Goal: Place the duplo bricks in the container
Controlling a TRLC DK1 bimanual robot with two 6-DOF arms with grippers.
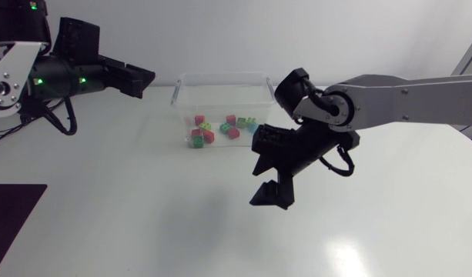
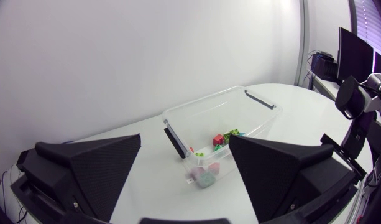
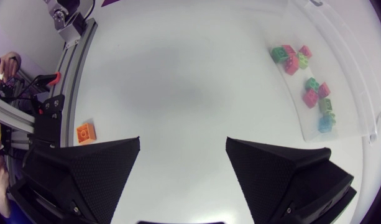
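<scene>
Nearly finished: duplo bricks (image 1: 207,136) lying in the clear container (image 1: 220,77). Remaining, apparently, one orange brick (image 3: 86,132) near the desk (image 1: 128,215) edge. Left end effector (image 2: 185,143) and right end effector (image 3: 183,142) wide, empty.

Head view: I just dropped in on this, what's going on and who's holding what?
Nothing is held right now. The right gripper hangs open and empty over the table, in front of the clear container, which holds a cluster of green, red, pink and blue duplo bricks. The left gripper is also open, off the container's left end and touching nothing. The right wrist view shows one orange duplo brick on the table outside the container, beside the right gripper.
</scene>
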